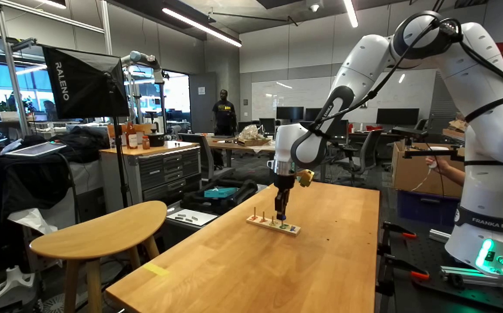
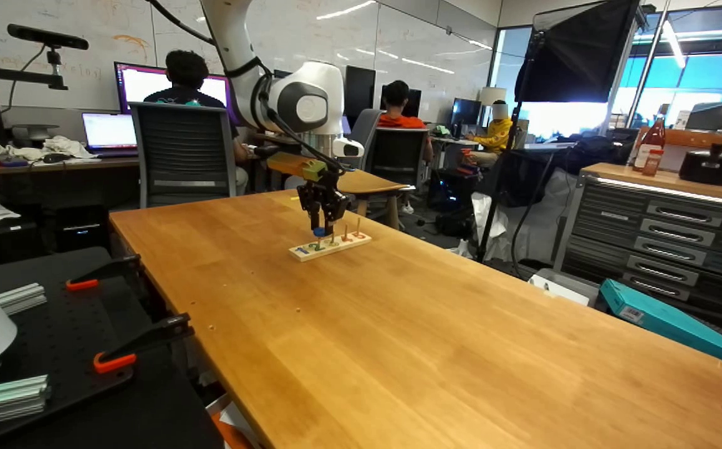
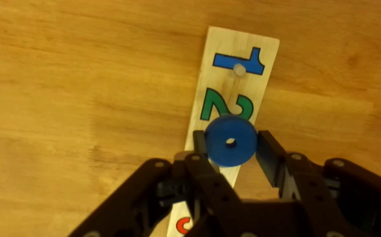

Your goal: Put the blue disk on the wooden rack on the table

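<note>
The blue disk [image 3: 231,156] has a small centre hole. My gripper [image 3: 231,140] is shut on its edges, one finger at each side. The wooden rack [image 3: 207,74] lies flat on the light-wood table [image 1: 256,269]. It has upright pegs and coloured numerals. In the wrist view the disk covers part of the green 2. In both exterior views the disk [image 1: 281,217] [image 2: 319,231] is over the rack [image 1: 266,225] [image 2: 336,250], near the top of the peg by the 2. I cannot tell whether that peg is in the hole. A bare peg [image 3: 239,69] stands at the blue 1.
A rounded light-wood table [image 1: 99,234] stands beside the long table. Black clamps with orange tips [image 2: 115,362] hold the edge near the robot base. A black softbox [image 1: 86,82] on a stand and a grey drawer cabinet [image 1: 164,169] stand beyond the long table.
</note>
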Robot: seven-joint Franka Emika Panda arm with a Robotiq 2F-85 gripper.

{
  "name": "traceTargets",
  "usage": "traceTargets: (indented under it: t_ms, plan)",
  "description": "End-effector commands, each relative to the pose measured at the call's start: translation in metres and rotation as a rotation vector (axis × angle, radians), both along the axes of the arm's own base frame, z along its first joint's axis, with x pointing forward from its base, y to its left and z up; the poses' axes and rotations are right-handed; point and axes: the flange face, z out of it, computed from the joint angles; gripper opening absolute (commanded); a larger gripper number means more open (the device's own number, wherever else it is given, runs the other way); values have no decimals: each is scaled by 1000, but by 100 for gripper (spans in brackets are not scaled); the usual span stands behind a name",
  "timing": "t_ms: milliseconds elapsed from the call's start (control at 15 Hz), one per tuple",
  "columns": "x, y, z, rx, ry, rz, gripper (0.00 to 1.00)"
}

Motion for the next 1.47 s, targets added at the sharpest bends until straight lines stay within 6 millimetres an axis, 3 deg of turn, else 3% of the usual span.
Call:
traceTargets:
  t_ms: [0,267,533,800,1067,1133,1400]
  plan:
    - [11,-9,36,3,-33,-38,18]
    - [20,-64,38,-50,-32,-119,18]
    - [16,-112,15,-83,-6,-172,18]
    - [11,-128,-12,-83,37,-204,18]
    - [7,-128,-31,-71,73,-214,18]
    - [8,-127,-31,-69,78,-208,63]
    - [12,-110,-10,-49,77,-185,91]
